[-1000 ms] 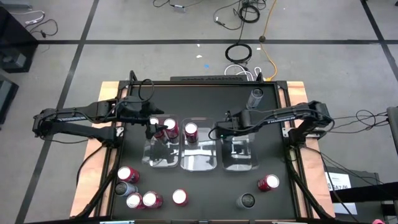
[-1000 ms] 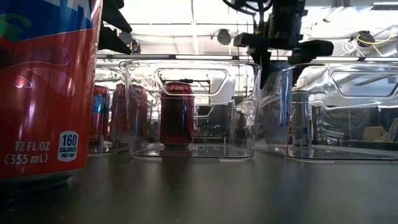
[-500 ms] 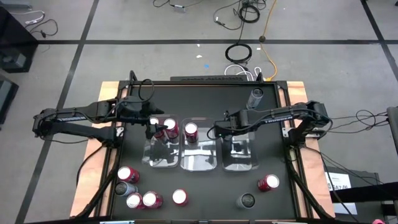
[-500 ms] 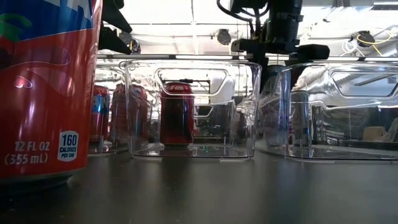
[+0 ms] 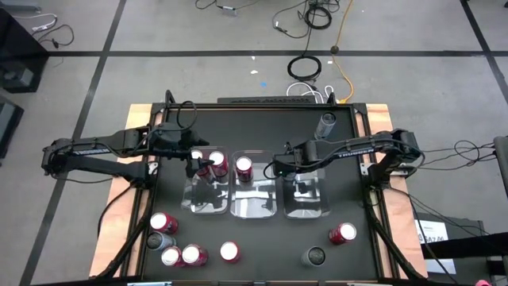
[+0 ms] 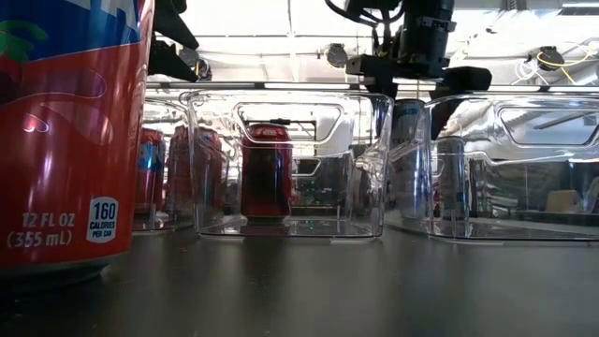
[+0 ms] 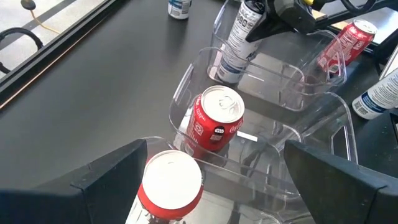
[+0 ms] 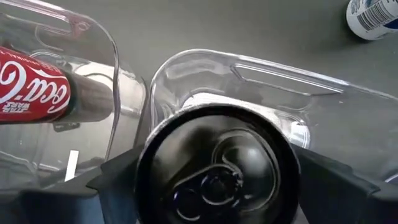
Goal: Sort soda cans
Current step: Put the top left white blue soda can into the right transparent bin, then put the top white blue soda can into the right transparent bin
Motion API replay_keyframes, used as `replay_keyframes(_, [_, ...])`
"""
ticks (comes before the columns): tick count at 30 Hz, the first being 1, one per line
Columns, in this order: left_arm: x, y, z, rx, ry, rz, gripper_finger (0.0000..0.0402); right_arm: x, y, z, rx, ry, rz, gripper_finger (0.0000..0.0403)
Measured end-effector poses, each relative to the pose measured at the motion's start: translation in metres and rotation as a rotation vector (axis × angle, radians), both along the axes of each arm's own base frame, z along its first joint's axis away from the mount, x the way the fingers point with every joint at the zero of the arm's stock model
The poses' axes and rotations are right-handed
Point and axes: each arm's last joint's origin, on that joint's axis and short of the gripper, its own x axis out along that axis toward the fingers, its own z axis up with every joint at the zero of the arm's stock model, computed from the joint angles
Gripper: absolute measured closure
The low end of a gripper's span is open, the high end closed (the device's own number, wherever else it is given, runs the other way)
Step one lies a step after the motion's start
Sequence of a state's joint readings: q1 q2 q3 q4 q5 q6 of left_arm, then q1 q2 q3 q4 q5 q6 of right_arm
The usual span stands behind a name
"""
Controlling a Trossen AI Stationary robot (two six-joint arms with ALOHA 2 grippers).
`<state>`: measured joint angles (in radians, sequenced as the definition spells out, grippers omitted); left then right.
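Observation:
My right gripper [image 5: 295, 179] is open around a dark grey soda can [image 8: 214, 168] inside the right clear bin [image 5: 317, 208]. The low view shows that can [image 6: 409, 154] below the gripper [image 6: 412, 70]. My left gripper [image 5: 198, 164] hangs open over the left bin [image 5: 190, 202]. Its fingers stand on either side of a red can [image 7: 171, 183] without touching it. The middle bin [image 5: 252, 206] holds one upright red can [image 7: 216, 121]. More red and grey cans [image 5: 178, 246] stand near the table's near edge. My right gripper has the grey can loose between its two open fingers [image 8: 118, 180], one on each side of its upper end [image 7: 249, 15]. The fingers come from above, pointing down. The can stands nearly upright inside the right bin, its base [image 7: 227, 73] low at the bin's floor.
A large red can [image 6: 70, 140] stands close to the low camera. A red can [image 5: 343, 233] and a dark can [image 5: 315, 256] stand at the near right. One grey can [image 5: 327, 123] stands at the far edge. The bins sit side by side mid-table.
My right gripper has opened and let go of the grey can, staying over the right bin. The can now shows standing low inside that bin.

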<state>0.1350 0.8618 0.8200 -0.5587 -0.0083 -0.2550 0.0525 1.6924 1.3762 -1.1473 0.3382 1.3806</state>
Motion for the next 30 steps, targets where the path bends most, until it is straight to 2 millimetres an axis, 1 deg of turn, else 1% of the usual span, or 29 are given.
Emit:
replay_keyframes(7, [0.0, 0.0, 0.0, 0.0, 0.001, 0.0, 0.0017, -0.003, 0.0, 0.005, 0.004, -0.014, 0.006, 0.0053])
replay_keyframes(12, [0.0, 0.0, 0.0, 0.0, 0.001, 0.0, 0.0017, -0.008, 0.0, 0.018, 0.007, -0.077, 0.006, 0.0053])
replay_keyframes(18, [0.0, 0.0, 0.0, 0.0, 0.001, 0.0, 0.0017, -0.019, -0.001, 0.04, 0.011, -0.18, 0.009, 0.0053])
replay_keyframes(21, [0.0, 0.0, 0.0, 0.0, 0.001, 0.0, 0.0017, -0.027, -0.002, 0.052, 0.004, -0.222, 0.019, 0.0053])
replay_keyframes(25, [0.0, 0.0, 0.0, 0.0, 0.001, 0.0, 0.0017, -0.042, -0.004, 0.068, -0.084, -0.25, 0.059, 0.0053])
replay_keyframes(30, [0.0, 0.0, 0.0, 0.0, 0.001, 0.0, 0.0017, -0.072, -0.013, 0.089, -0.209, -0.278, -0.048, 0.0053])
